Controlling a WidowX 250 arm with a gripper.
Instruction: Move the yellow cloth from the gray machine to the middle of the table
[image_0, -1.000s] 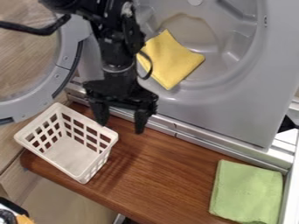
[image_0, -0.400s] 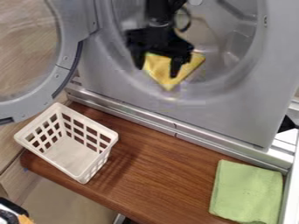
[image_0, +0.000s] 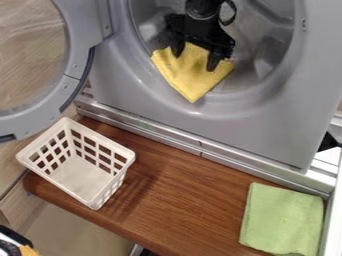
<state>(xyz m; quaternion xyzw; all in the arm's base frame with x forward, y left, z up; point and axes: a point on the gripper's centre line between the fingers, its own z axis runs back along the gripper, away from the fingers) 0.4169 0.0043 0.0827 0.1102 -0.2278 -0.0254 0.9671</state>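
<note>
Where the thin yellow cloth (image_0: 190, 80) lies, at seven o'clock in the round-mouthed gray machine (image_0: 257, 132), the black two-finger gripper (image_0: 194, 61) straddles it, jaws parted; a deep pinch should precede lifting.

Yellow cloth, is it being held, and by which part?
No hold is visible: the gripper is open, fingers apart over the upper part of the yellow cloth.
</note>
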